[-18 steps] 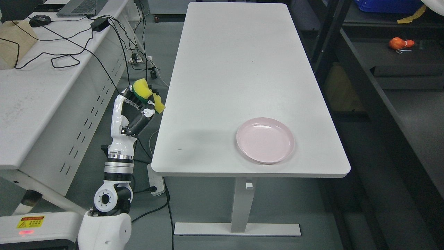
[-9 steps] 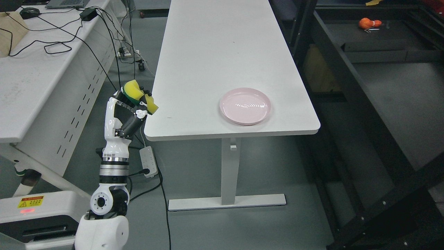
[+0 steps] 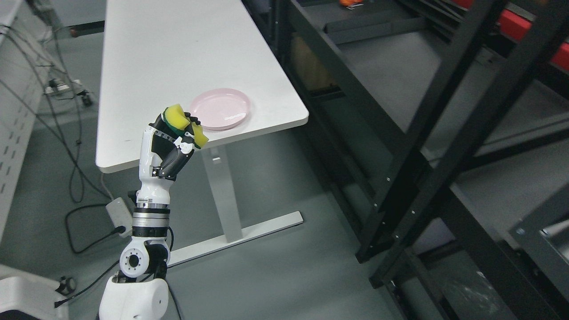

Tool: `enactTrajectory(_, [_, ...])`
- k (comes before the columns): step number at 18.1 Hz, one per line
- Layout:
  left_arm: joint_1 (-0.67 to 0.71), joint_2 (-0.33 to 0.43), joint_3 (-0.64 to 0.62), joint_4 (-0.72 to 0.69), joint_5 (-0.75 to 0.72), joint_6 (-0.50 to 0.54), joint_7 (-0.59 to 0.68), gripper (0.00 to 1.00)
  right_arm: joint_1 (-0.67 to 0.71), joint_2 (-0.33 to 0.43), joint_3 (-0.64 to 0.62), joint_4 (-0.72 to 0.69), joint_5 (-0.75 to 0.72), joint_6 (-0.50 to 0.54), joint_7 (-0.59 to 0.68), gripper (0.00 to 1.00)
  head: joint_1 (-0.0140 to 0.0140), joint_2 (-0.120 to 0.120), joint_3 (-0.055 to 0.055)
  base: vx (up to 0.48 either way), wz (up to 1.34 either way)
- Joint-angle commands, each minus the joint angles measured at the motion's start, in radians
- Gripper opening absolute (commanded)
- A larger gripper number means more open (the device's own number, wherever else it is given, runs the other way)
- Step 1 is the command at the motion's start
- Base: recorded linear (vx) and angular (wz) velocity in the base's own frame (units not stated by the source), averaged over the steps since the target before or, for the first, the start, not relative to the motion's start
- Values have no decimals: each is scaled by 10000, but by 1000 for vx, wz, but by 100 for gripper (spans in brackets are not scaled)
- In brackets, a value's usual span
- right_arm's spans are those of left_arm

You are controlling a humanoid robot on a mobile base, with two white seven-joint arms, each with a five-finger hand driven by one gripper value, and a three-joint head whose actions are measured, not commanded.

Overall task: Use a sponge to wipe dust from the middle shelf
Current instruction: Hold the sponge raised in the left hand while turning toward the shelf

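Left arm (image 3: 146, 213), head view: glossy white shell segments joined by black joints. Upper arm is a rounded white housing at the bottom edge of the picture. Above it, a round white elbow hub with a dark centre bore ringed by small holes. Forearm section carries a black band, then a ribbed silver metal collar, then a white wrist cuff. Left hand (image 3: 171, 142): white back plate along the outer edge, black palm and inner linkages, small screws visible on the black side plate. Fingers (image 3: 189, 135) are black with white rounded knuckle caps. A thin black cable runs beside the elbow hub
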Motion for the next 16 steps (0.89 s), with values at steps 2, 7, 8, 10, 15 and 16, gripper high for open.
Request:
enactTrajectory(2, [572,169,-796,-298,-9,-527,11,0,-3,-175,0,-175,0,3,7,100,0,0,0,-234,-912])
enactTrajectory(7, [1662,169,-2070,-804,-24,-1050,-51,0,-3,-175,0,-175,0,3,7,100,0,0,0,-212,-945])
enactTrajectory(8, [1815,169,-2300,-896,-55,-1081,-66,0,-3,-175,0,-175,0,3,7,100,0,0,0,-161,-914])
enactTrajectory(10, [2061,169,-2501,-1187,-70,-1097,-66,0,-3,-175,0,-175,0,3,7,100,0,0,0,-155,-934])
enactTrajectory(15, [2293,169,-3189,-1939,-833,-1143,-249,0,-2,-175,0,-175,0,3,7,100,0,-2,0,-129,-887])
enactTrajectory(16, [2125,169,-3435,-2092,-1399,-1143,-630,0,-3,-175,0,-175,0,3,7,100,0,-2,0,-78,-811])
